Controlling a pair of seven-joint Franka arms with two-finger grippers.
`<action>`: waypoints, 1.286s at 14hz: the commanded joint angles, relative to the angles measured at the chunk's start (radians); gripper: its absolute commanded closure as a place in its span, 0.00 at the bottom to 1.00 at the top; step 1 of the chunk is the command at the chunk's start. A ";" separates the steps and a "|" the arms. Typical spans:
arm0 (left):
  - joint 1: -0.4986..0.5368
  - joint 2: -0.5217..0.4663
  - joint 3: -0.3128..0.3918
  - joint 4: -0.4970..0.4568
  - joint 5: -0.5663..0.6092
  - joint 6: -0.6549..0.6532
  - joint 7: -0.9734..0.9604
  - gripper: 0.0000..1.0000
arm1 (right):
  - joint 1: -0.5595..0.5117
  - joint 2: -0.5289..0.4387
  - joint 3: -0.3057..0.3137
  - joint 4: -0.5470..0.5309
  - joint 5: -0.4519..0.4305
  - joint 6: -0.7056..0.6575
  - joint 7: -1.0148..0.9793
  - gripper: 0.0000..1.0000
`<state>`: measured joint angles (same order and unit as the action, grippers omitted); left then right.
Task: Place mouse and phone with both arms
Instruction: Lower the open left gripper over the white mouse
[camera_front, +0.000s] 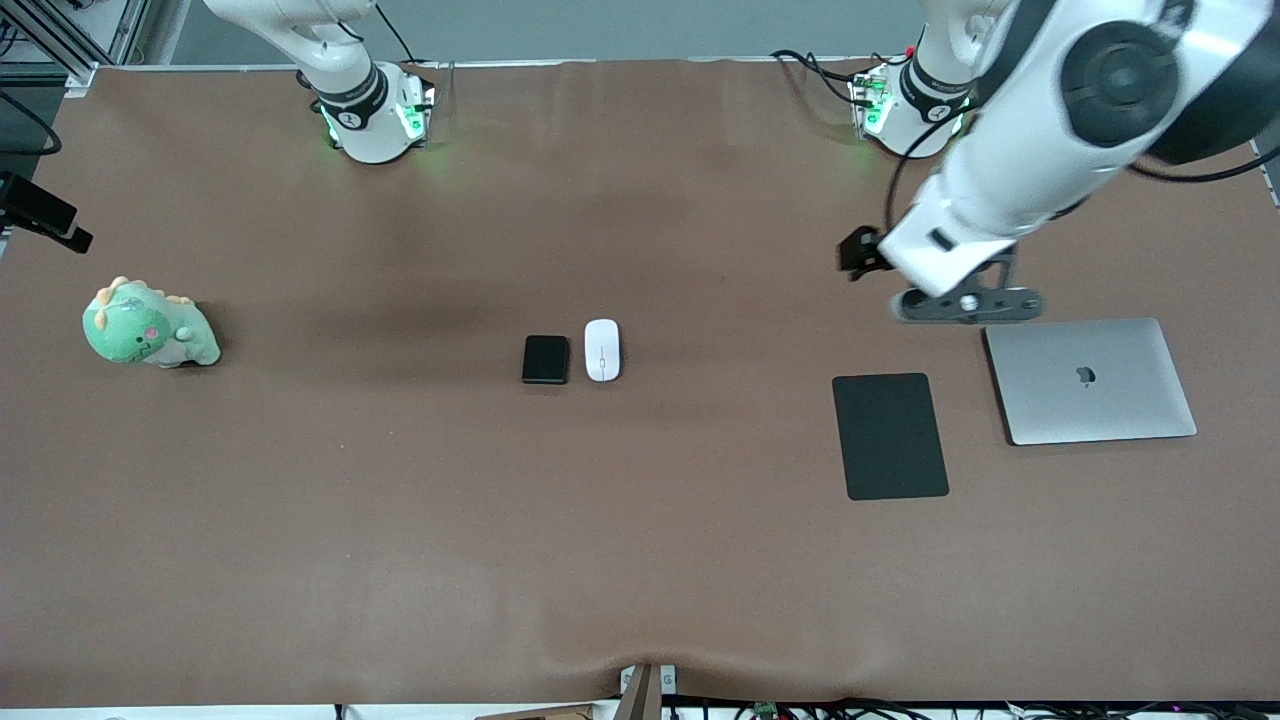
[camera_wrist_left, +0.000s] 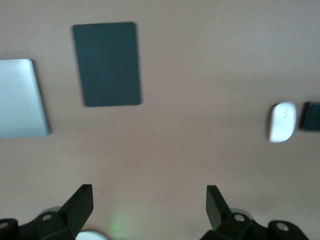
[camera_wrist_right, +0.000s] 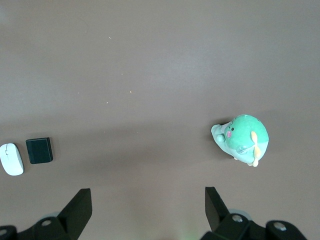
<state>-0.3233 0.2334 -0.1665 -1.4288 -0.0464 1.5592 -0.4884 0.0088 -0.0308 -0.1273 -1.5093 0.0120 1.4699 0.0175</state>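
Tabletop (camera_front: 400, 520): brown, carried every item noted below.
Mouse (camera_front: 602, 350): white, lay flat near the middle of the tabletop, just beside the phone on the side toward the left arm's end; a narrow gap between the two, not touching. Also seen in the left wrist view (camera_wrist_left: 282, 122) and the right wrist view (camera_wrist_right: 11, 159).
Phone (camera_front: 545, 359): black, lay flat, long sides parallel to the mouse, on its side toward the right arm's end. Partly cut off at the edge of the left wrist view (camera_wrist_left: 312, 117); whole in the right wrist view (camera_wrist_right: 39, 150).
Left gripper (camera_front: 965, 303): hung in the air over bare tabletop beside the pad and laptop, on their side farther from the front camera. Fingers (camera_wrist_left: 80, 202) were spread wide with nothing between them.
Right gripper (camera_wrist_right: 147, 207): partly cut off at the left edge of the front view. Its wrist view looked down on the tabletop from high up. Fingers (camera_wrist_right: 77, 205) were spread wide, holding nothing.
Pad (camera_front: 890, 435): flat, black, toward the left arm's end, well apart from the mouse.
Laptop (camera_front: 1090, 380): silver, lid closed, just beside the pad.
Toy (camera_front: 145, 327): green plush, toward the right arm's end, well apart from the phone.
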 joint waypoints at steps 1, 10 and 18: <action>-0.103 0.078 0.007 0.024 -0.017 0.099 -0.081 0.00 | 0.005 0.014 -0.006 0.024 0.017 -0.008 -0.002 0.00; -0.399 0.426 0.025 0.041 0.062 0.548 -0.401 0.00 | 0.002 0.038 -0.008 0.017 0.016 -0.016 0.001 0.00; -0.585 0.615 0.160 0.085 0.069 0.742 -0.473 0.00 | 0.011 0.120 -0.006 0.015 0.013 -0.019 -0.007 0.00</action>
<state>-0.8631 0.7922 -0.0513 -1.4059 -0.0013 2.2834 -0.9263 0.0137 0.0750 -0.1299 -1.5112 0.0155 1.4630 0.0172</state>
